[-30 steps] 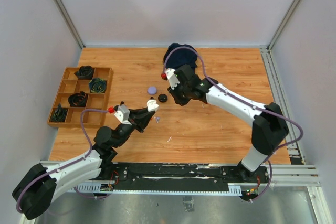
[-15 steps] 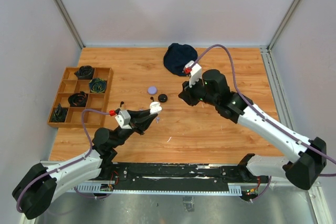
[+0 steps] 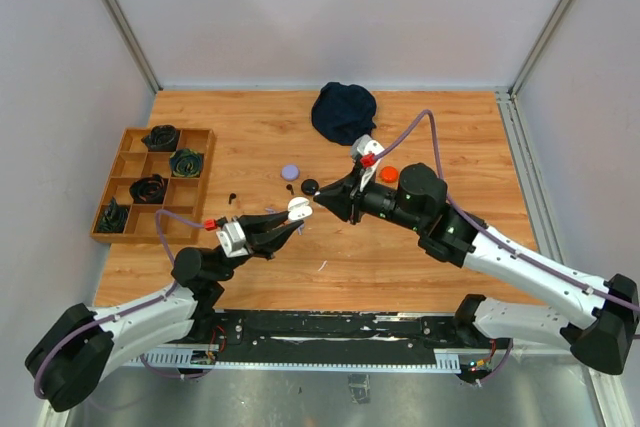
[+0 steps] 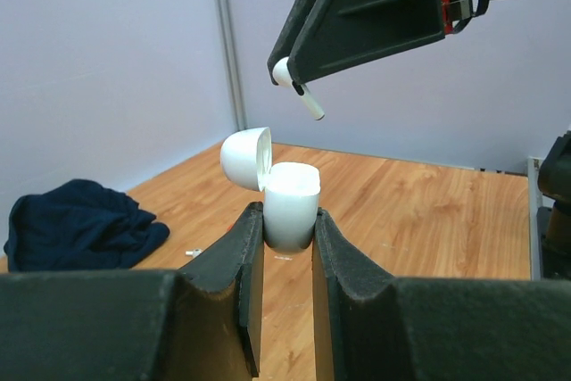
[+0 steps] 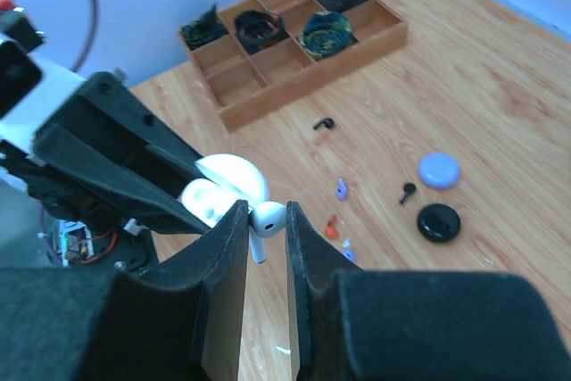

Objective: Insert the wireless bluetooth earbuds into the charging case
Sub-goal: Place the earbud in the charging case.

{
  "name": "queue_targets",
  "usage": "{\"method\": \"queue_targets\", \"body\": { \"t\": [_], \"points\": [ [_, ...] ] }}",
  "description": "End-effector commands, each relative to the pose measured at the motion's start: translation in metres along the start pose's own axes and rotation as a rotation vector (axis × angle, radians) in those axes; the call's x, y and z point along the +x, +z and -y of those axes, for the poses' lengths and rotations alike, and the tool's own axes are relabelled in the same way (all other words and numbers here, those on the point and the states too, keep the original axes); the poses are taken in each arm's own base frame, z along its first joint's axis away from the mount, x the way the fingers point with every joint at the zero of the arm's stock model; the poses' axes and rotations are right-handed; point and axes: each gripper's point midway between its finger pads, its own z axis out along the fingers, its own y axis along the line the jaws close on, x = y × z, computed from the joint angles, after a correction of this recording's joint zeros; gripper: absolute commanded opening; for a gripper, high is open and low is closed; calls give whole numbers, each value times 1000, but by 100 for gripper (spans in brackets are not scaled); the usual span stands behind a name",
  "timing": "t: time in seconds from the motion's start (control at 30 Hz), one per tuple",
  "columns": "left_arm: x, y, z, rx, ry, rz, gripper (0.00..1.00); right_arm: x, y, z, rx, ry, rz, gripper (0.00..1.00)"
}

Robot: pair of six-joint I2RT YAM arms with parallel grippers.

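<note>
So right now I'm clamping the left gripper (image 3: 290, 221) on the white charging case (image 4: 292, 210), holding it upright with the lid (image 4: 245, 156) flipped back so the opening is facing up. The right gripper (image 3: 323, 200) is pinching a white earbud (image 4: 284, 71) by its head, stem pointing down, hovering just above the case and slightly off to one side, not touching. I'm guessing that lets it drop straight in. The other buds (image 5: 342, 188) are lying loose on the table (image 5: 500, 95).
</note>
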Motion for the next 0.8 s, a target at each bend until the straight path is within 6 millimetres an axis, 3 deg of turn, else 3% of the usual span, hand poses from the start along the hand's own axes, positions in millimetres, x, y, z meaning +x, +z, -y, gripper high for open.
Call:
{"method": "queue_targets", "body": {
  "t": [0.0, 0.13, 0.3, 0.77],
  "points": [
    [-1, -10, 8, 38, 28, 39, 0, -33, 1, -33, -105, -32, 157, 18],
    [-5, -8, 9, 39, -9, 59, 0, -40, -2, -51, -176, -60, 222, 19],
    [-5, -6, 15, 64, -61, 64, 0, -34, 2, -63, -216, -106, 234, 20],
    [-12, -3, 21, 95, -123, 86, 0, -23, 8, -67, -237, -156, 264, 20]
  ]
}}
